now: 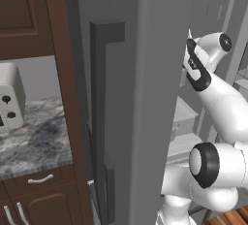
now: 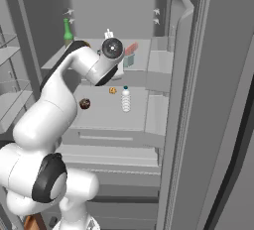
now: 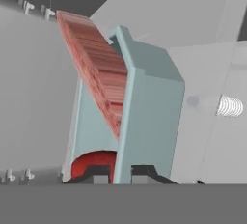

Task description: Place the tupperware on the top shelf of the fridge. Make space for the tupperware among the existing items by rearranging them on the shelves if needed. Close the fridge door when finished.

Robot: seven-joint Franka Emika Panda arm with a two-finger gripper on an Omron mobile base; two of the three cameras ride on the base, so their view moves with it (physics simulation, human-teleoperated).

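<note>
Hand view has the pincer (image 3: 122, 172) nearly closed on the rim of the tupperware (image 3: 144, 117), one dark tip on each side of the pale teal wall. The tub stands upright, seen sideways by the tilted camera, its pink strip (image 3: 99, 80) slanting down the inside and the round red piece (image 3: 91, 162) low by the left tip. Beyond it lies a pale grey shelf (image 3: 207, 68), with a small ribbed white bottle (image 3: 229, 106) lying to the right of the tub, apart from it.

Right base view looks into the open fridge (image 2: 208, 100). The arm (image 2: 59, 105) reaches up to the top shelf (image 2: 154, 58), where its wrist covers most of the tub; a bit of teal and pink (image 2: 130, 55) shows just right of the wrist. A green bottle (image 2: 66, 31) stands at the left of that shelf. On the shelf below, a clear bottle (image 2: 126, 99) with a white label stands upright, a tiny orange-brown lump (image 2: 113, 90) just to its left, and a dark round item (image 2: 85, 103) further left, near the arm.

Left base view shows the fridge door (image 1: 121, 112) edge-on with its long dark handle (image 1: 101, 122), the arm passing behind it on the right. To the left is a marbled bench (image 1: 34, 136) with a white appliance (image 1: 10, 95) on it, under brown cabinets (image 1: 24, 15).
</note>
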